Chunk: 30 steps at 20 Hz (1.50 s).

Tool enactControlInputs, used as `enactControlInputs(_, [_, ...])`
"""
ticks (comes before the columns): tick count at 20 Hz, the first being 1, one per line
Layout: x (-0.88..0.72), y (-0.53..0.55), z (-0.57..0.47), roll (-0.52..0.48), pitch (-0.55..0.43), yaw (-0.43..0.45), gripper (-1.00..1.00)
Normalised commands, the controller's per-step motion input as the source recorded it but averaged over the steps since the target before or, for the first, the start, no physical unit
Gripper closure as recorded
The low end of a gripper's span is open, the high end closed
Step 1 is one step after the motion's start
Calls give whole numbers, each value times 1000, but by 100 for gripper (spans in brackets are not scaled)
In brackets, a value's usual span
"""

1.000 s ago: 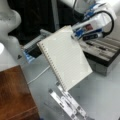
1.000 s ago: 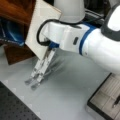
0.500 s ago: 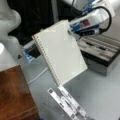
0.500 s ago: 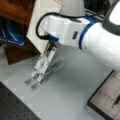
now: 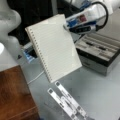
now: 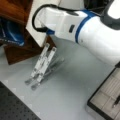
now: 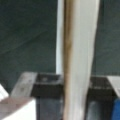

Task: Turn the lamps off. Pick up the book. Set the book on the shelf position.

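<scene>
In a front view the book [image 6: 41, 23] is mostly hidden behind the arm, and its top is cut by the frame's upper edge. The gripper [image 5: 65, 26] has fingertips too blurred to separate. The lampshade [image 5: 6, 21] runs off the frame's left edge.

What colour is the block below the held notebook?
Dark reddish-brown wooden block, clearest in a front view.
</scene>
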Motion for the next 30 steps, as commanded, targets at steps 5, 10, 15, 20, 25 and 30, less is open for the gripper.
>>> enactControlInputs(5, [33,-186,313,-145,20,-222,100])
enactControlInputs(10, [14,-180,189,-165,46,-170,100])
enactControlInputs(15, [-121,-241,130,-177,34,-160,100])
enactControlInputs(20, [-227,-275,123,-158,40,-82,100])
enactControlInputs(25, [-343,-309,103,-142,18,38,100])
enactControlInputs(30, [-481,-397,65,-126,23,174,100])
